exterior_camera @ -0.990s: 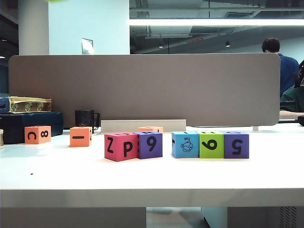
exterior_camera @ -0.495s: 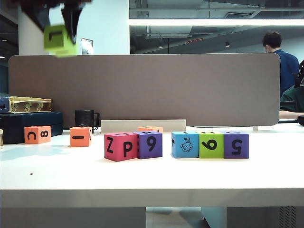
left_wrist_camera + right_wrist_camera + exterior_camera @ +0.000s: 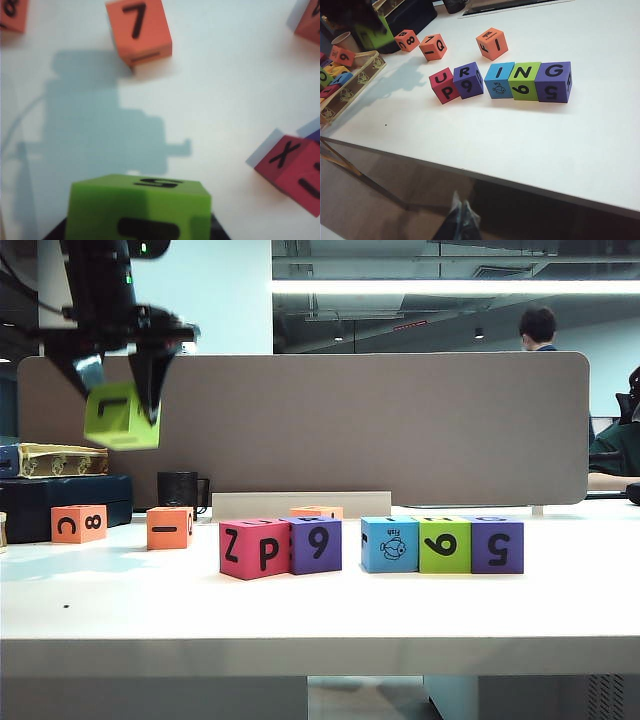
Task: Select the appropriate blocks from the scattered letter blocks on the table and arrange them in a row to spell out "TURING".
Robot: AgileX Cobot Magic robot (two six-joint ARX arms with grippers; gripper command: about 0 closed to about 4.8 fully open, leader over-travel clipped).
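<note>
My left gripper (image 3: 121,400) hangs high over the table's (image 3: 320,620) left side, shut on a lime green letter block (image 3: 122,418). That same block (image 3: 137,210) fills the near part of the left wrist view, with dark fingers at both sides. On the table stand a red-pink block (image 3: 254,548) and a purple block (image 3: 317,544) touching, then a gap, then a blue fish block (image 3: 390,544), a lime green block (image 3: 445,545) and a purple block (image 3: 497,545) in a row. Their tops read U, R, I, N, G in the right wrist view, starting at the red-pink block (image 3: 443,85). My right gripper (image 3: 462,220) is shut, off the table, out past its front edge.
Orange blocks (image 3: 169,527) (image 3: 79,523) stand at the left under the left arm, another one (image 3: 316,511) behind the row. A black mug (image 3: 180,488) and a dark case (image 3: 60,502) stand before the divider panel (image 3: 400,430). A tray of spare blocks (image 3: 345,85) lies at the table's left end.
The left gripper has come down into the exterior view from the top left, carrying the lime green block. The blocks on the table have not moved.
</note>
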